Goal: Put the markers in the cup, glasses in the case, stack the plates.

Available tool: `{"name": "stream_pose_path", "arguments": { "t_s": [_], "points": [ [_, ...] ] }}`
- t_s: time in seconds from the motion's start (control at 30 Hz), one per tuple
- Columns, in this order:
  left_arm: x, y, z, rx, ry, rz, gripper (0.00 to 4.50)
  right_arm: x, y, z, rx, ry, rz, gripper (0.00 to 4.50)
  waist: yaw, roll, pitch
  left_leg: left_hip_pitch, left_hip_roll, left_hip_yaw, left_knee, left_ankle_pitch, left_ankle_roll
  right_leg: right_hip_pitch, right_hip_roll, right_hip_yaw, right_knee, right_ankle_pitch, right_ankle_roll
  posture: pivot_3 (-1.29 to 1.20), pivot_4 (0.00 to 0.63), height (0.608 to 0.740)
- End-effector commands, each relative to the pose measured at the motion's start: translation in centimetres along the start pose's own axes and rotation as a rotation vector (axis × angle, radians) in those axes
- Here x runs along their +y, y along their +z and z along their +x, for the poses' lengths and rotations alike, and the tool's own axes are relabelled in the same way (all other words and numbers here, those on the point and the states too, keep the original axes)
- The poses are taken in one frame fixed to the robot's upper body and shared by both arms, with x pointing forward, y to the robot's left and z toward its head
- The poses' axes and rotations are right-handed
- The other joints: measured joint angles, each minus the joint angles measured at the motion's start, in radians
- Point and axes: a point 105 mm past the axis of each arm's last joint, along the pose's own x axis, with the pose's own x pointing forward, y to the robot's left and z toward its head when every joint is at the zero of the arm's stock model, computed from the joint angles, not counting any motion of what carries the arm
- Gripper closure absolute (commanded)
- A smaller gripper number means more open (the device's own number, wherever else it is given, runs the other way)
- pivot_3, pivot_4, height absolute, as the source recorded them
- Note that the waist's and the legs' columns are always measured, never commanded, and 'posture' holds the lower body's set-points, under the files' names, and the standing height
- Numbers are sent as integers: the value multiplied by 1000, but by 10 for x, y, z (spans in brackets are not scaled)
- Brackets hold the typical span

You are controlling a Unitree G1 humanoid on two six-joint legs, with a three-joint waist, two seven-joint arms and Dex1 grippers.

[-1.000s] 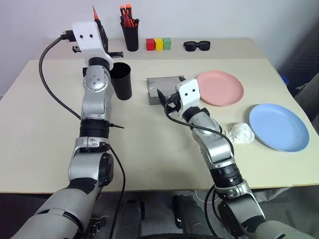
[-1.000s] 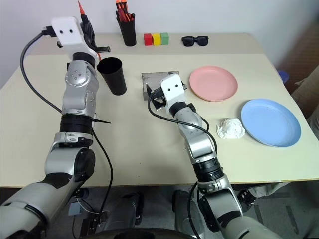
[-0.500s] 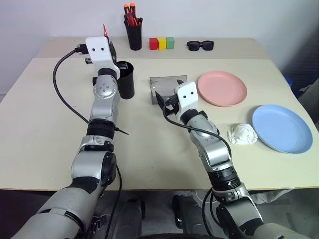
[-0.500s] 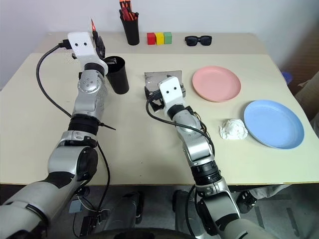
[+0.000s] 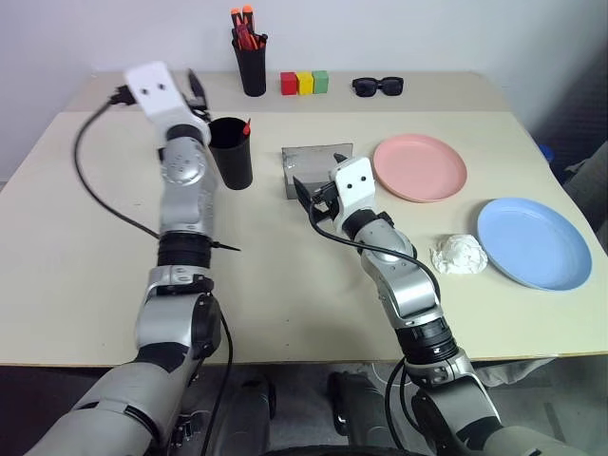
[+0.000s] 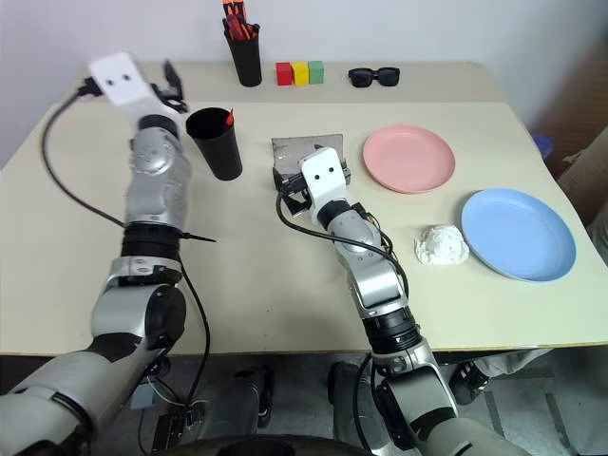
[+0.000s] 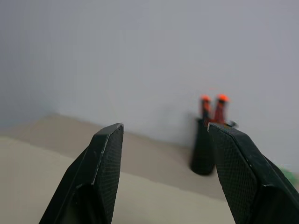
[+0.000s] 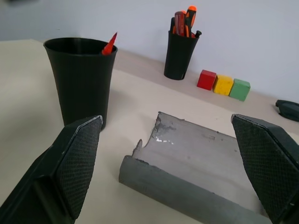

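Note:
The black cup (image 5: pixel 231 154) stands left of centre, and a marker's red tip (image 5: pixel 246 124) pokes over its rim. My left gripper (image 7: pixel 164 129) (image 5: pixel 196 85) is open and empty, raised to the left of the cup. The grey case (image 5: pixel 316 167) lies open mid-table, its lining (image 8: pixel 205 154) bare. My right gripper (image 8: pixel 166 123) is open just in front of the case, holding nothing. The pink plate (image 5: pixel 420 167) sits right of the case. The blue plate (image 5: pixel 532 242) lies apart at the far right. The glasses are at the back, right of the blocks.
A narrow black pen pot (image 5: pixel 251 66) with orange-capped pens stands at the back. Beside it are red, yellow and green blocks (image 5: pixel 303 83) and black sunglasses (image 5: pixel 378 86). A crumpled white tissue (image 5: pixel 459 255) lies between my right arm and the blue plate.
My left gripper has opened and let go of the red-tipped marker, which now stands in the cup. The left hand has swung away to the left. The right arm has kept still.

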Motion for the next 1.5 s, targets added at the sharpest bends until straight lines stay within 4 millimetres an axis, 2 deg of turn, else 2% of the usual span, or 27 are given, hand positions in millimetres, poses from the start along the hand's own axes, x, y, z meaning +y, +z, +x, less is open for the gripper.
{"name": "stream_pose_path", "arguments": {
  "t_s": [0.03, 0.17, 0.33, 0.4, 0.47, 0.63, 0.73, 0.9, 1.0, 1.13, 1.2, 1.3, 1.4, 1.5],
  "points": [
    [31, 24, -3, 25, 77, -12, 1573, 1, 15, -4, -50, 28, -15, 0, 1, 0, 0, 0, 0, 0, 0, 0, 0, 0, 0, 0, 0, 0, 0, 0, 150, 740],
    [53, -3, -26, 308, 20, 162, 1573, 10, 5, -12, 12, 186, -14, 0, 1, 0, 0, 0, 0, 0, 1, 0, 0, 0, 0, 0, 2, 0, 0, 0, 150, 740],
    [50, -39, -77, 700, -178, 289, 1573, 13, 1, -22, 41, 308, -48, 0, 5, 0, 0, 0, -1, -1, 6, 0, 0, 0, 0, 0, 7, 0, 0, 0, 150, 740],
    [52, -50, -95, 854, -221, 352, 1573, 14, 0, -23, 47, 327, -59, 0, 1, 0, 0, 0, 0, -1, 8, 0, 0, 0, 0, 0, 10, 0, 0, 0, 150, 740],
    [57, -59, -109, 980, -227, 341, 1573, 17, -2, -24, 49, 344, -67, 0, -7, 0, 0, 1, 0, -1, 10, 0, 0, 0, 1, 0, 12, 0, 0, 0, 150, 740],
    [66, -75, -123, 1074, -208, 290, 1573, 26, -1, -26, 45, 374, -67, 0, -23, 0, 0, 1, 0, -2, 10, 1, -1, 0, 1, 0, 13, -1, 0, 0, 150, 740],
    [72, -87, -135, 1132, -220, 339, 1573, 30, -1, -28, 44, 383, -63, 0, -22, 0, 0, 1, 0, -2, 10, 0, -1, 0, 1, 0, 13, -1, -1, 0, 150, 740],
    [77, -93, -146, 1168, -222, 338, 1573, 32, -1, -31, 47, 389, -62, 0, -15, 0, 0, 1, 0, -2, 11, 0, -1, 0, 0, 0, 13, 0, 0, 0, 150, 740],
    [81, -95, -148, 1178, -202, 335, 2398, 32, -1, -31, 50, 390, -61, 0, -16, 0, 0, 1, 0, -1, 11, 0, -1, 1, -1, 1, 13, 0, 0, 0, 150, 740],
    [80, -95, -147, 1174, -177, 329, 4336, 34, -2, -31, 51, 393, -57, 0, -19, 0, 0, 1, 0, -1, 11, 0, -1, 0, 0, 1, 13, 0, 0, 0, 150, 740],
    [79, -93, -144, 1161, -161, 322, 4465, 35, -2, -31, 51, 394, -56, 0, -19, 0, 0, 1, 0, -1, 11, 0, -1, 0, 0, 1, 13, 0, 0, 0, 150, 740],
    [77, -79, -129, 1070, -69, 248, 4465, 35, -3, -31, 51, 395, -56, 0, -15, 0, 0, 1, 0, -1, 11, 0, -1, 0, 0, 1, 13, 0, 0, 0, 150, 740],
    [71, -37, -87, 674, -14, 208, 4465, 35, -1, -29, 43, 389, -56, 0, -15, 0, 0, 0, 0, -2, 12, 0, -1, 0, 0, 1, 12, 0, 0, 0, 150, 740],
    [60, 0, -56, 405, -30, 152, 4465, 19, 9, -14, 0, 268, -35, 0, -12, 0, 0, 0, 0, -1, 12, 1, -2, 0, 0, 1, 12, 0, -1, 0, 150, 740]
  ]
}}
